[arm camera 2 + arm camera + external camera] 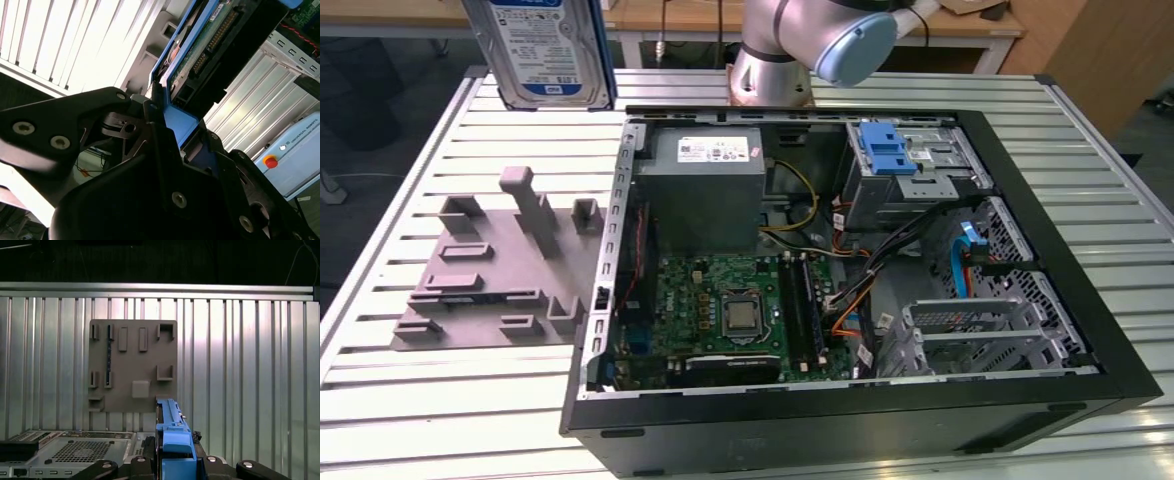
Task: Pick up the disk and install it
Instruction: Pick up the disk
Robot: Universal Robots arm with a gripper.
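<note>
Pick looks done, install not. At the exterior view's left the disk [540, 50] hangs upright in the air over the worktop's [454, 400] far corner, label towards the camera, above and apart from the grey fixture plate [487, 265]. Further right the open PC case [854, 405] lies on its side, well apart from the disk. I see no disk seated in the metal drive cage [987, 325] at its right side or by the blue latch [887, 150], so I judge the carry-over and seating are both left. In the second wrist view the jaws are closed down to the thickness of the disk's blue carrier [182, 125] and clamp it, a black finger [155, 107] flat against its edge. In the first wrist view the carrier sticks out from between the jaws, with the plate beyond it.
</note>
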